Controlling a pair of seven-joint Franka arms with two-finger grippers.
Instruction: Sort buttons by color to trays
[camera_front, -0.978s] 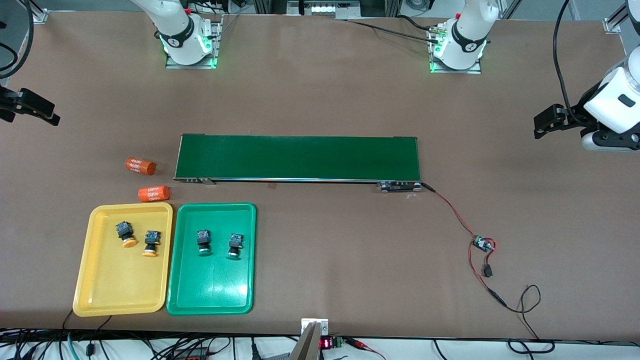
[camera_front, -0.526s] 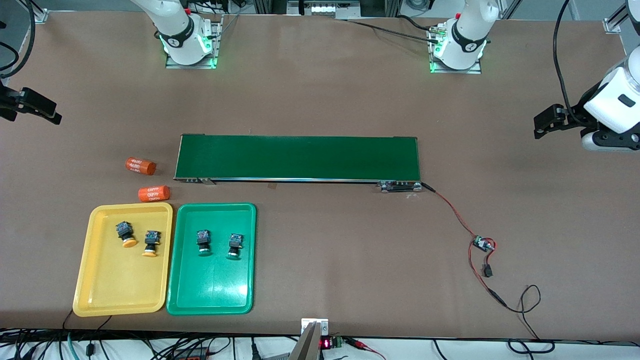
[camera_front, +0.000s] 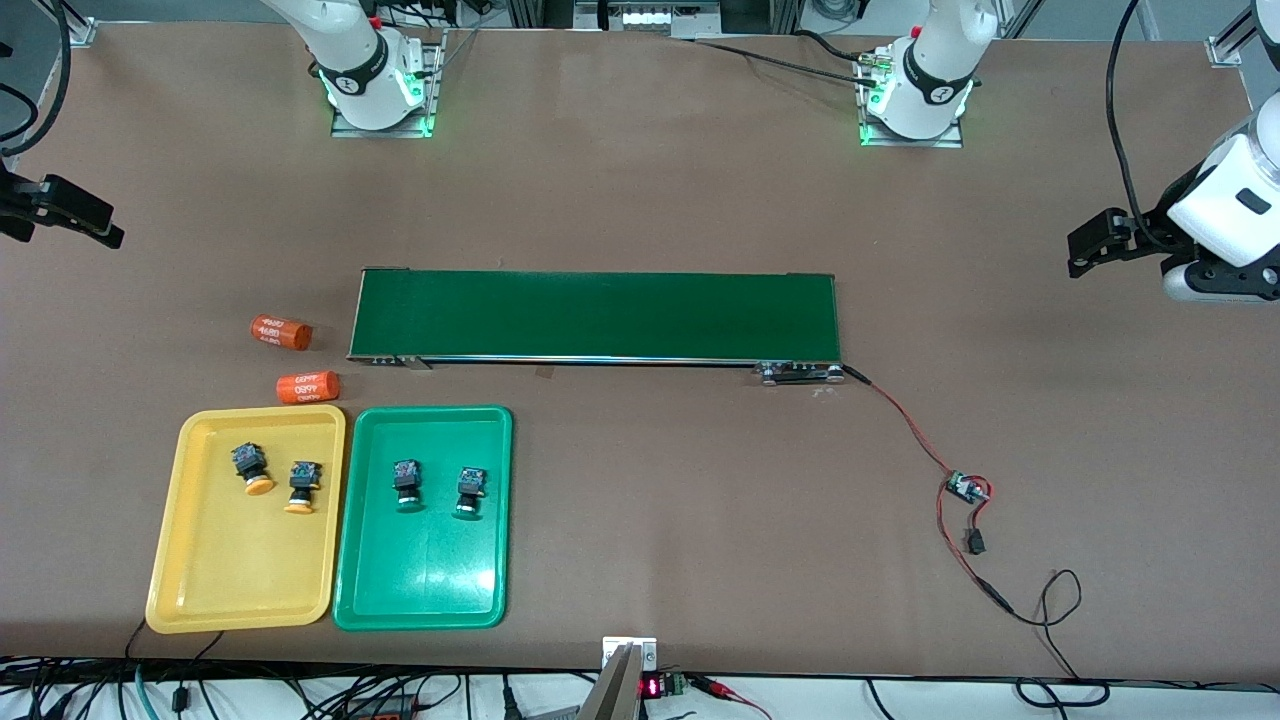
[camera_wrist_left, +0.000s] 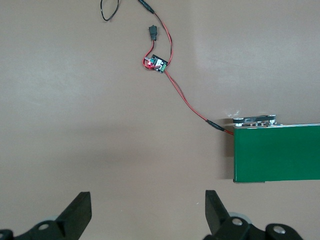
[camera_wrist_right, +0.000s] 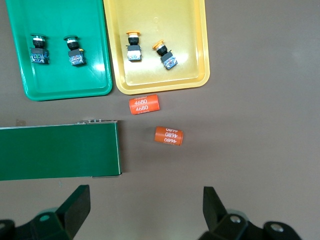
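Two yellow-capped buttons (camera_front: 252, 468) (camera_front: 301, 486) lie in the yellow tray (camera_front: 230, 570). Two green-capped buttons (camera_front: 405, 483) (camera_front: 469, 492) lie in the green tray (camera_front: 420, 580) beside it. The right wrist view shows the yellow tray (camera_wrist_right: 160, 80) with its buttons (camera_wrist_right: 133, 47) (camera_wrist_right: 165, 55), and the green tray (camera_wrist_right: 60, 82) with its buttons (camera_wrist_right: 38, 50) (camera_wrist_right: 74, 51). My right gripper (camera_wrist_right: 146, 207) is open and empty, high over the bare table at the right arm's end (camera_front: 70, 215). My left gripper (camera_wrist_left: 148, 210) is open and empty, high over the left arm's end (camera_front: 1095, 245).
A long dark-green conveyor belt (camera_front: 595, 315) lies mid-table. Two orange numbered cylinders (camera_front: 281, 332) (camera_front: 307, 386) lie between its end and the yellow tray. A small circuit board (camera_front: 966, 488) with red wires lies toward the left arm's end.
My right gripper has shifted very slightly; nothing else has moved.
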